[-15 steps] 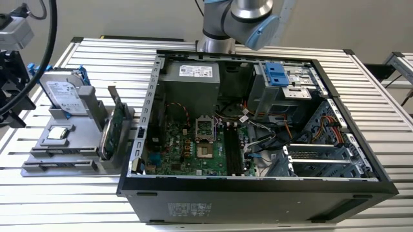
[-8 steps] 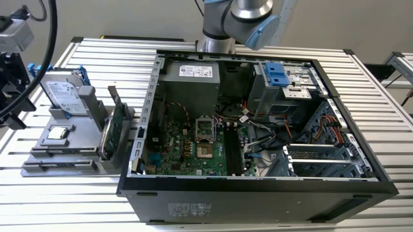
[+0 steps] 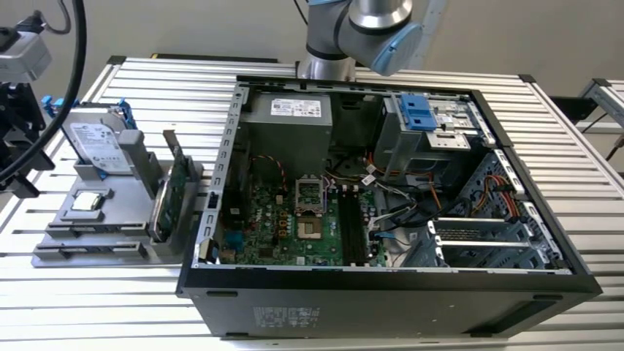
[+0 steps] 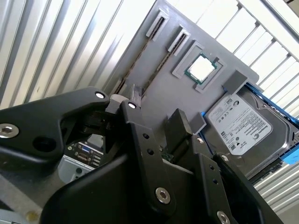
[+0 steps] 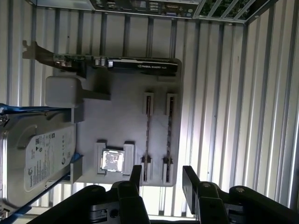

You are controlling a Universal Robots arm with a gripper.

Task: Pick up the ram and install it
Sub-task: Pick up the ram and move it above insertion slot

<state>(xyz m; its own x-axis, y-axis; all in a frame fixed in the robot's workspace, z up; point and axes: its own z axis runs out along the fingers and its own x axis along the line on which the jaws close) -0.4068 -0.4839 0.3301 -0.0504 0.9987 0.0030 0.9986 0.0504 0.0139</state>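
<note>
First wrist view: the gripper (image 5: 162, 173), its fingers (image 5: 189, 179) spread and empty, hovers near the ram (image 5: 169, 135), upright in the grey tray (image 5: 126, 112). I judge this the reaching step; grasping needs fingers centred across one thin stick.

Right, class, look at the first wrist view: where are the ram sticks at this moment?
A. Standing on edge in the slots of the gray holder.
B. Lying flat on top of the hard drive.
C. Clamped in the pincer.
A: both ram sticks stand edge-up in the gray holder, beside the processor chip, while the pincer hangs open near their ends, holding nothing.
</note>
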